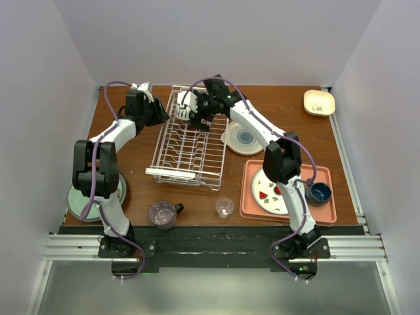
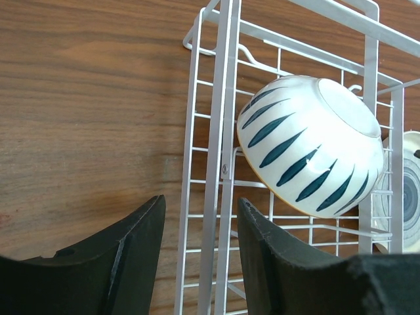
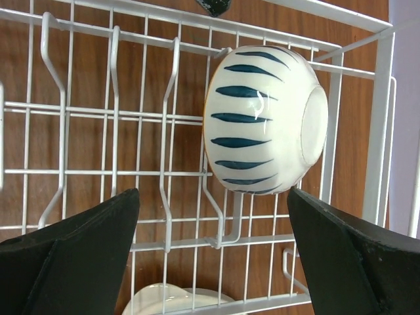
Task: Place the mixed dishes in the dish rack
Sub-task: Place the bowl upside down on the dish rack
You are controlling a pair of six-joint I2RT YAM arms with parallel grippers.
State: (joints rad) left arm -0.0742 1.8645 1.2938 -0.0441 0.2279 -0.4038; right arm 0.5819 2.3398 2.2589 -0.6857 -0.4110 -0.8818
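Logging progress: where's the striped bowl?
Top view: striped bowl on its side in the dish rack's far end, between the left gripper and right gripper.

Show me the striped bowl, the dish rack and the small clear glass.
Striped bowl (image 3: 259, 121): right wrist view, on its striped side.
Dish rack (image 1: 174, 174): top external view, on the white bar at its near end.
Small clear glass (image 1: 224, 207): top external view, on the middle of its opening.

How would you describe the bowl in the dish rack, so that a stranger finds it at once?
Find the white wire dish rack in the middle of the wooden table. At its far end, a bowl lies tipped on its side. It alone is white with dark teal leaf-shaped strokes.
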